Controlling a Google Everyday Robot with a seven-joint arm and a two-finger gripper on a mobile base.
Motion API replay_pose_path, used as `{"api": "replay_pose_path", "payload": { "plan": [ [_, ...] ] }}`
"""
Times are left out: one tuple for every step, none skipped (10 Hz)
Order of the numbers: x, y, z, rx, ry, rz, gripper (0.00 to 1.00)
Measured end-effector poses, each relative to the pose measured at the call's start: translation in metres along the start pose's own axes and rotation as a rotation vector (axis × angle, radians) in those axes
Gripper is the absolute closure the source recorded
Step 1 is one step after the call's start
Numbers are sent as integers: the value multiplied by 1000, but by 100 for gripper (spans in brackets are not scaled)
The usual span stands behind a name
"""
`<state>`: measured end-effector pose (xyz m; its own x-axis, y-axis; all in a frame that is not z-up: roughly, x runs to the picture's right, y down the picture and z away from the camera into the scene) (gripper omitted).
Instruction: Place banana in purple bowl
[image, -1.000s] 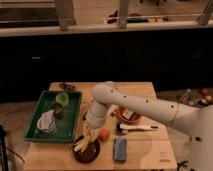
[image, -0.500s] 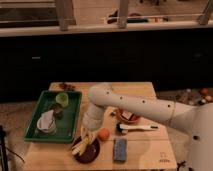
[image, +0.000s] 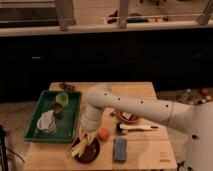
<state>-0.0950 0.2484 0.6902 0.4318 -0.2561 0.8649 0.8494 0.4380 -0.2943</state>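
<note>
Since the earlier frame my arm has hardly moved, keeping my tool (image: 89, 131) above the purple bowl (image: 89, 151); I cannot tell how it is set. Nearest on the tabletop (image: 145, 155), the banana (image: 80, 146) lies across the bowl's left rim, partly inside. Just right sit a round orange fruit (image: 103, 134) and a blue block (image: 120, 149). Farther left, a green tray (image: 35, 132) holds a green cup (image: 62, 98).
</note>
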Motion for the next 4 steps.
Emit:
{"api": "replay_pose_path", "payload": {
  "plan": [
    [-1, -1, 0, 1, 1, -3, 43],
    [-1, 0, 0, 1, 2, -4, 32],
    [-1, 0, -1, 2, 4, -5, 24],
    [-2, 0, -2, 5, 5, -7, 20]
  ]
}}
